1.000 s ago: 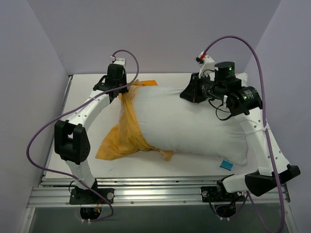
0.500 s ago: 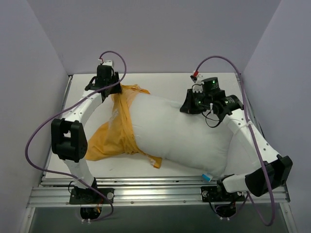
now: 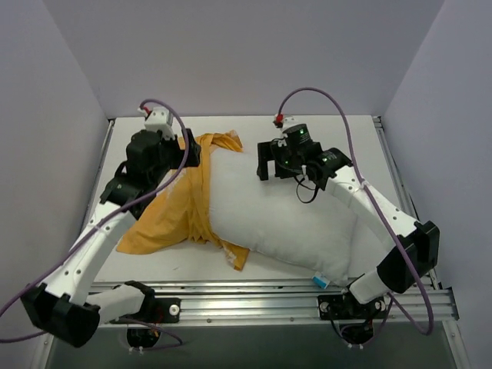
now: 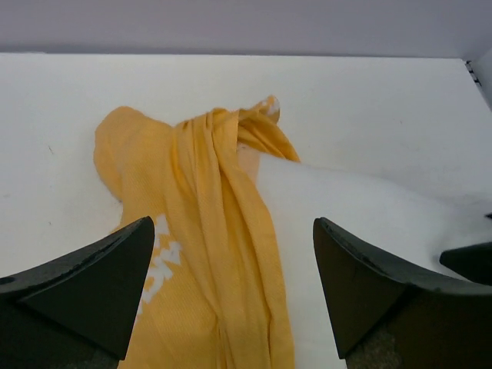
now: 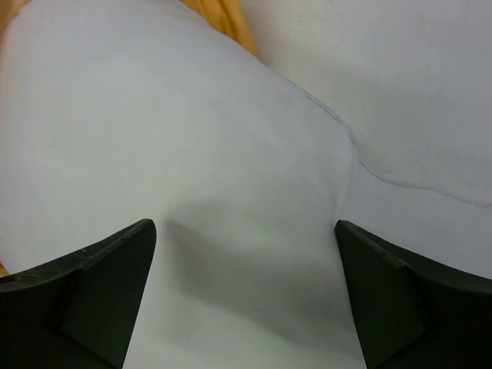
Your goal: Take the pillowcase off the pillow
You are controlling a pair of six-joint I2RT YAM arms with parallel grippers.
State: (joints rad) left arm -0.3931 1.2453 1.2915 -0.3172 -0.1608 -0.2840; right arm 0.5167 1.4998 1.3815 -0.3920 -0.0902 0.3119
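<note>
The white pillow [image 3: 296, 219] lies slantwise across the table, its left end still wrapped in the bunched orange-yellow pillowcase [image 3: 181, 211]. My left gripper [image 3: 190, 152] hovers open over the far left corner of the pillowcase, with nothing between its fingers. In the left wrist view the gathered orange pillowcase [image 4: 223, 246] runs below the left gripper [image 4: 233, 231], and the bare pillow [image 4: 369, 207] lies to its right. My right gripper [image 3: 265, 165] is open above the pillow's far edge. The right wrist view has the right gripper [image 5: 244, 227] spread wide over the plain pillow [image 5: 192, 154].
The white table [image 3: 254, 127] is walled at the back and on both sides. A small blue tag [image 3: 321, 281] hangs at the pillow's near right corner, close to the metal rail [image 3: 246, 296]. A strip of orange cloth [image 5: 224, 17] peeks over the pillow.
Both grippers were shut and now stand open, the cloth and pillow let go. The pillow slid left and toward the near edge. The right gripper moved left.
</note>
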